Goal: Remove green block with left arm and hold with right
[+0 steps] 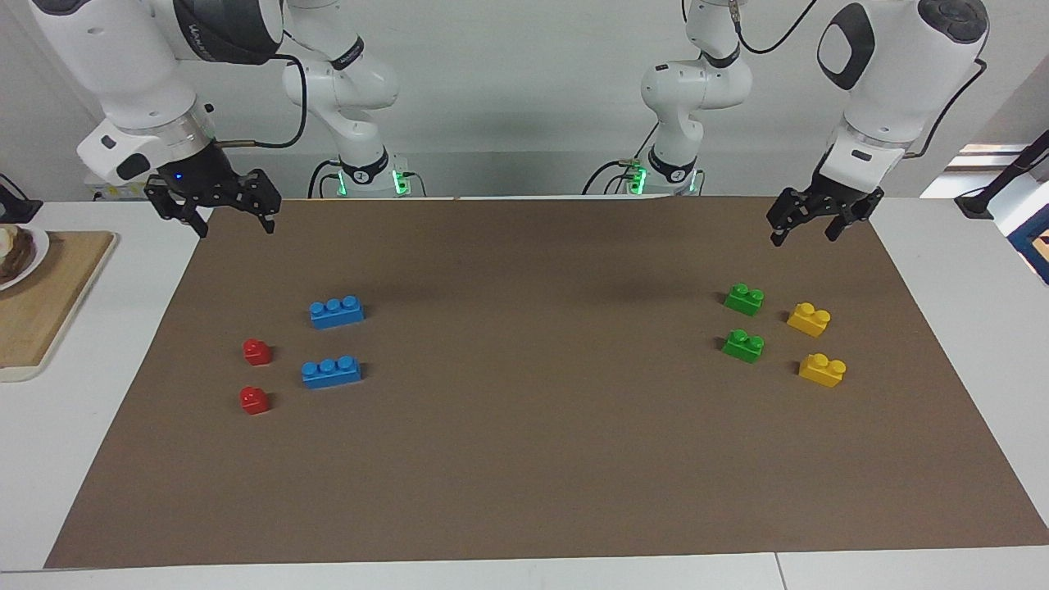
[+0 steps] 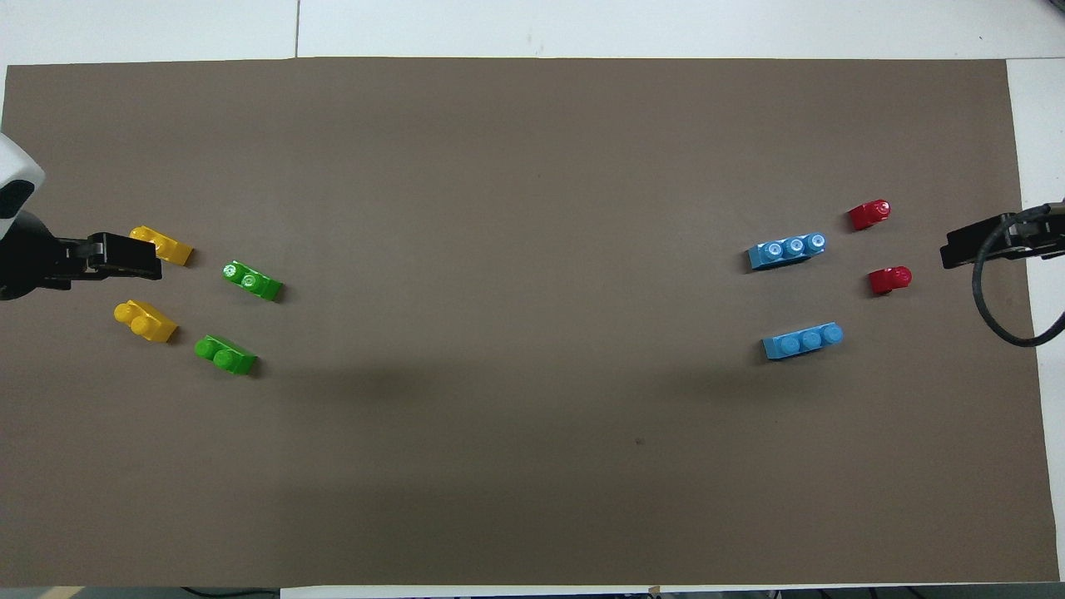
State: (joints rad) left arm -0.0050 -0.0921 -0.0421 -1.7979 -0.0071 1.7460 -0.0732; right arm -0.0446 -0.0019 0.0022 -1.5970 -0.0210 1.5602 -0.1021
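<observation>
Left gripper (image 1: 805, 230) hangs with jaws wide and empty over the brown mat (image 1: 533, 459) at the left arm's end. Right gripper (image 1: 233, 224) hangs likewise, wide and empty, over the mat's short edge at the right arm's end. Two green blocks (alike) lie on the mat beside the yellow blocks (image 1: 809, 319): one (image 1: 744, 298) nearer the robots, the other (image 1: 743, 345) farther out. Neither is touched.

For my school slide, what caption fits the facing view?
Two open tools hover above a brown mat of toy bricks.
</observation>
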